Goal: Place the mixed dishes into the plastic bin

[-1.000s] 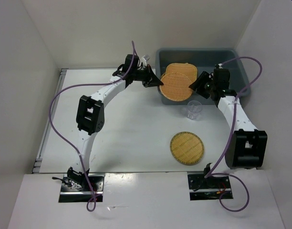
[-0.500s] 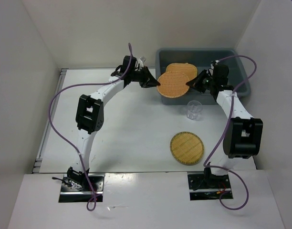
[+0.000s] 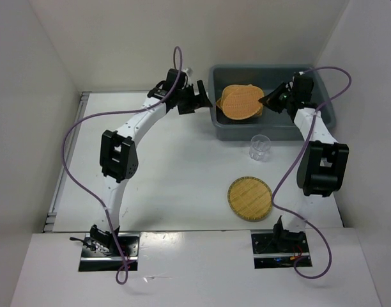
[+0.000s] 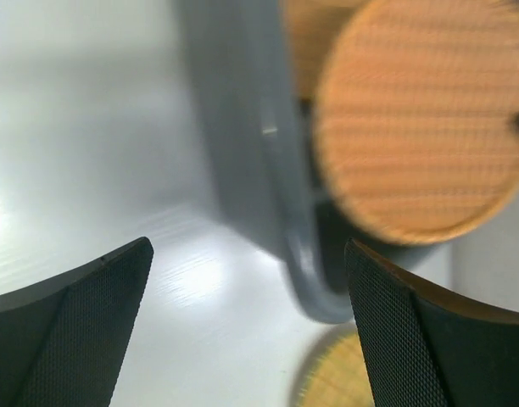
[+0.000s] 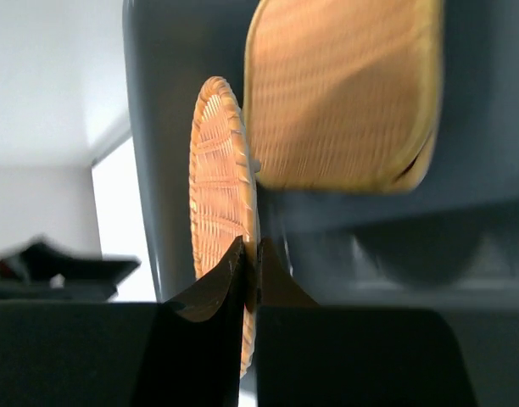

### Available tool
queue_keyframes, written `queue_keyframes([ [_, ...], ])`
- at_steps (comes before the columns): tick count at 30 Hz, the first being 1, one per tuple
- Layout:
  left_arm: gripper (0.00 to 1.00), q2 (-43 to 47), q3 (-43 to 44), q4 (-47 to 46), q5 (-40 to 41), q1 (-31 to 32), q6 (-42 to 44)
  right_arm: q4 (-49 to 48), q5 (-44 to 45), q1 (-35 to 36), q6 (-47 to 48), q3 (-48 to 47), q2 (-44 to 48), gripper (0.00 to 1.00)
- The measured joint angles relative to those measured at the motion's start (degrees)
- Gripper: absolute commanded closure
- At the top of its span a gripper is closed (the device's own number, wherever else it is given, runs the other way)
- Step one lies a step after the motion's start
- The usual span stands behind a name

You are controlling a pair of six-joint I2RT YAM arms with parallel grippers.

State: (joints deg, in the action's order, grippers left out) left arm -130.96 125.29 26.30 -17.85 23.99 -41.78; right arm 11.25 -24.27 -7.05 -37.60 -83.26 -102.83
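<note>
Our right tool [image 5: 251, 254] is clenched on the round plate [image 5: 217, 170] at its rim, over the bin [image 3: 272, 71]. Left tool [image 3: 200, 101] gapes empty just left of it. We judge the plate light and stiff, so a rim grip suits. The glass cup [image 3: 260, 146] on the bench [image 3: 170, 173] looks fragile and slippery.

The grey-blue bin [image 3: 291, 132] stands at the upper right, with sloped walls. Inside it, at the left part, a round orange woven plate [image 3: 237, 107] is tilted, and the right gripper [image 3: 264, 100] pinches its right edge. A rounded-square plate [image 3: 248, 90] lies behind it. A clear cup [image 3: 260, 147] stands upright just below the bin. A paler round plate [image 3: 250, 199] lies flat lower, right of centre.
</note>
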Motion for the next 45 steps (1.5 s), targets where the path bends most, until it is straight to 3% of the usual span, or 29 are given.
queue_keyframes([
  [10,0.00,10.0,-20.0,1.7,15.2,-1.7,8.6,1.0,3.5,-3.2,-3.1,-16.3,-13.5,1.00],
  [20,0.00,10.8,-30.5,2.1,16.7,-1.7,10.4,8.8,9.2,-2.1,-3.6,-37.9,-30.7,1.00],
  [27,0.00,13.5,-33.1,-0.3,14.3,-1.7,10.3,13.8,10.6,0.2,-2.9,-44.0,-34.1,1.00],
  [30,0.00,14.4,-36.0,-2.3,11.3,-1.7,10.2,15.0,10.7,1.0,-2.6,-44.4,-34.5,0.91],
  [31,0.00,14.4,-36.9,-2.6,10.6,-1.7,10.2,15.4,10.6,1.2,-2.4,-44.4,-34.6,0.82],
  [33,0.00,14.4,-38.6,-3.0,9.3,-1.6,10.3,16.4,10.4,1.4,-2.0,-44.9,-35.3,0.81],
  [36,0.00,14.5,-40.4,-3.5,7.9,-1.2,10.6,17.8,10.1,1.5,-1.4,-47.1,-37.1,0.66],
  [37,0.00,14.6,-41.0,-4.0,7.4,-1.0,10.8,18.4,9.9,1.5,-1.2,-47.6,-37.5,0.55],
  [38,0.00,15.0,-41.7,-4.3,6.9,-0.7,11.2,18.8,9.9,1.5,-1.0,-47.8,-37.7,0.25],
  [41,0.00,16.7,-43.3,-4.6,4.7,-0.1,11.8,20.2,10.1,1.5,-0.2,-48.2,-37.7,0.00],
  [45,0.00,21.3,-45.2,-5.4,2.6,1.5,13.0,21.6,11.4,1.5,1.6,-48.8,-37.3,0.00],
])
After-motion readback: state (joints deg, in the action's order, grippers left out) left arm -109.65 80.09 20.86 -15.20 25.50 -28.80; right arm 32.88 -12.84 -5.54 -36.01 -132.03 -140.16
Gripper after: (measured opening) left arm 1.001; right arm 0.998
